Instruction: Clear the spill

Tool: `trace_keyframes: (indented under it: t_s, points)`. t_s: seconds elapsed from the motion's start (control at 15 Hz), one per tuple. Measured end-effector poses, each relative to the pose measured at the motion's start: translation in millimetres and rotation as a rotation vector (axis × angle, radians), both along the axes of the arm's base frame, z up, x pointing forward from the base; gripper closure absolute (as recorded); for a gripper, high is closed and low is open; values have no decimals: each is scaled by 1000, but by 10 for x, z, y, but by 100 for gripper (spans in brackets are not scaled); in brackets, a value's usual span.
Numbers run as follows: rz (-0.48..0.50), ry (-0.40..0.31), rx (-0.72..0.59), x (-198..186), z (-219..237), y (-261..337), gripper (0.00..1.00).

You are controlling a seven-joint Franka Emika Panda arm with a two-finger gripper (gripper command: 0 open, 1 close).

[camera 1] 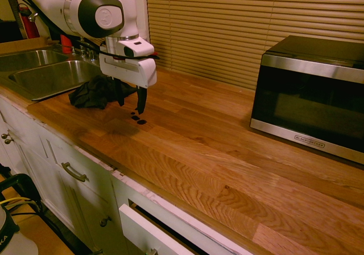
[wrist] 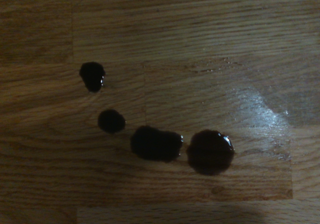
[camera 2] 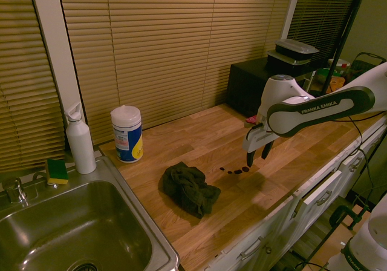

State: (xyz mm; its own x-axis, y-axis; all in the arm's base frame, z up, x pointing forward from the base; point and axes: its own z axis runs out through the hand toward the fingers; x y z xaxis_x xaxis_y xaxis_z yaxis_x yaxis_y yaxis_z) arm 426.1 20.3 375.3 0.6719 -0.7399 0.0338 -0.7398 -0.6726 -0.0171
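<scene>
Hovering claw [camera 2: 257, 157] above spill [camera 2: 234, 170]

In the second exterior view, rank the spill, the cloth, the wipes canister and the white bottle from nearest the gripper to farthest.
From the gripper:
1. spill, on the counter right by the fingertips
2. cloth, toward the sink
3. wipes canister, by the blinds
4. white bottle, at the sink's edge

The arm's gripper [camera 1: 131, 101] hides part of the dark cloth [camera 1: 94, 93] from this side. The microwave [camera 1: 310, 93] runs off the right edge. The print on the wipes tub [camera 2: 127, 135] is too small to read.
</scene>
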Motion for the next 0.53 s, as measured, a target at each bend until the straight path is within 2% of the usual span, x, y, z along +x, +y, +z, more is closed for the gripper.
trace_keyframes:
  t_s: [0.27, 0.53]
  points:
    - [16, -7, -2, 16, 20, 82, 0]
    - [53, -57, 15, 91, 194, 466, 0]
